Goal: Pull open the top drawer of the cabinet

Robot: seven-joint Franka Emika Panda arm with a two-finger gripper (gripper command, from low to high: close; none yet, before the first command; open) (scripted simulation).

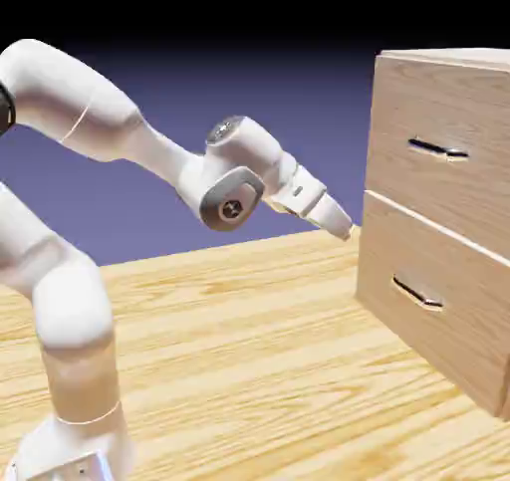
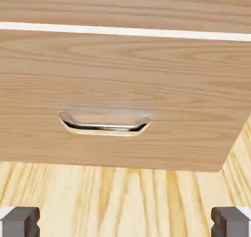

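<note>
The white jointed robot arm (image 1: 120,140) rises from the lower left and bends forward toward the boxy light wood-grain cabinet (image 1: 438,81), which stands on the pale wooden table (image 1: 249,350) at the right side. The two-finger gripper (image 1: 346,228) at the end of the arm points a little downward and to the right. Its tip is near the cabinet's front but does not touch it, and it is at about the height of the seam between the two drawers.

The top drawer (image 1: 438,140), a broad flat wood front with a slim dark metal bar handle (image 1: 438,150), sits flush and closed in the upper half of the cabinet. Below it, the similar lower drawer (image 1: 428,310) has its own thin metal handle (image 1: 417,294).

In the hand view, the lower drawer (image 2: 122,93) fills most of the picture, with its shiny handle (image 2: 105,126) a little left of the middle. A pale seam separates it from the wood above. The table (image 2: 122,201) shows underneath. The two grey fingertips (image 2: 19,221) stand far apart at the bottom corners, so the gripper (image 2: 125,222) is spread wide and nothing is between its jaws.
</note>
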